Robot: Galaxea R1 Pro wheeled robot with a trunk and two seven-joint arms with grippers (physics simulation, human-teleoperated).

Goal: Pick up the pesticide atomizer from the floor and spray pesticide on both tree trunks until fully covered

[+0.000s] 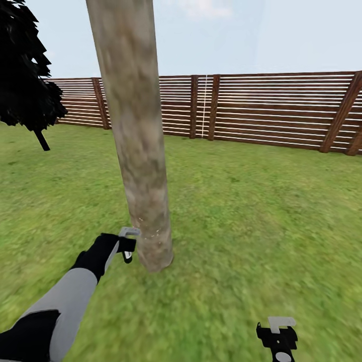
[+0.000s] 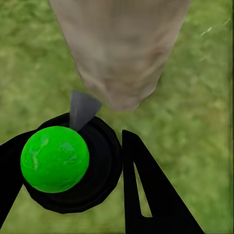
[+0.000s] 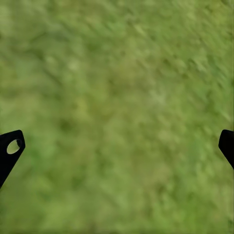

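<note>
A thick, pale grey-tan tree trunk (image 1: 136, 136) rises from the lawn just ahead of me. A few fine white specks show low on it. My left gripper (image 1: 126, 246) hangs close beside the trunk's base, left of it. In the left wrist view the left gripper (image 2: 73, 185) is shut on the pesticide atomizer (image 2: 56, 158), a black body with a bright green round top. Its grey nozzle (image 2: 80, 109) points at the trunk (image 2: 122, 53) from a short distance. My right gripper (image 1: 279, 337) is low at the right, open over bare grass, its fingers (image 3: 9, 151) wide apart.
A brown slatted wooden fence (image 1: 261, 108) closes off the lawn at the back. A dark conifer (image 1: 25, 75) stands at the far left. Open grass (image 1: 261, 216) stretches to the right of the trunk and around it.
</note>
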